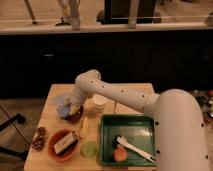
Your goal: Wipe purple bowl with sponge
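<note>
Reaching down over the purple bowl (74, 114) at the desk's (130, 91) left rear, the tool (71, 106), tilted; impossible to tell whether it is set open or shut. Beside it, at the bowl's left rim, the blue sponge (63, 105). Just right of the bowl, a small white cup (99, 103). Nearer the front, an orange bowl (56, 155) holding a pale-and-dark block (65, 145), then a green tray (142, 129) to the right.

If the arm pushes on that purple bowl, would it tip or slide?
Probably slide rather than tip: the purple bowl sits upright, looking round and deep, on the smooth wooden table. The gripper hovers above it.
</note>
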`<state>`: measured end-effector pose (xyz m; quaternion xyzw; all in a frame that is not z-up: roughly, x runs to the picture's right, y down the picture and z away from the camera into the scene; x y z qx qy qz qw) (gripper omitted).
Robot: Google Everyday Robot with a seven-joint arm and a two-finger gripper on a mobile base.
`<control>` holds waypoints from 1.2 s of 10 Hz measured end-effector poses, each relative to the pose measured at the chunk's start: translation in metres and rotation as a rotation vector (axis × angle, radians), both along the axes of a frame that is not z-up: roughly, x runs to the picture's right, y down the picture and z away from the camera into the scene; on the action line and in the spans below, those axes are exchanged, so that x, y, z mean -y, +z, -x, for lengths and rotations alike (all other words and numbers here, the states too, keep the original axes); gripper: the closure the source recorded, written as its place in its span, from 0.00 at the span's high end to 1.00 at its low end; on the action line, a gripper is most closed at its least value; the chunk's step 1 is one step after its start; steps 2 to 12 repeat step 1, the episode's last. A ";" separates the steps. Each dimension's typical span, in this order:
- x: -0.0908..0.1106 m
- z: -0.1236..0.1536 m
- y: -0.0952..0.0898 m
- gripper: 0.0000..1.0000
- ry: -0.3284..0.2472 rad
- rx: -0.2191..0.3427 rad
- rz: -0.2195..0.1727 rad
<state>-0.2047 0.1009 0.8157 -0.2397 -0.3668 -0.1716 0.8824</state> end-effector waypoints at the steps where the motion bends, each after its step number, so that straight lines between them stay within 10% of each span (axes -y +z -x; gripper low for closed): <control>1: -0.001 0.001 0.002 0.00 0.028 0.032 0.019; 12: -0.001 0.001 0.002 0.00 0.028 0.032 0.019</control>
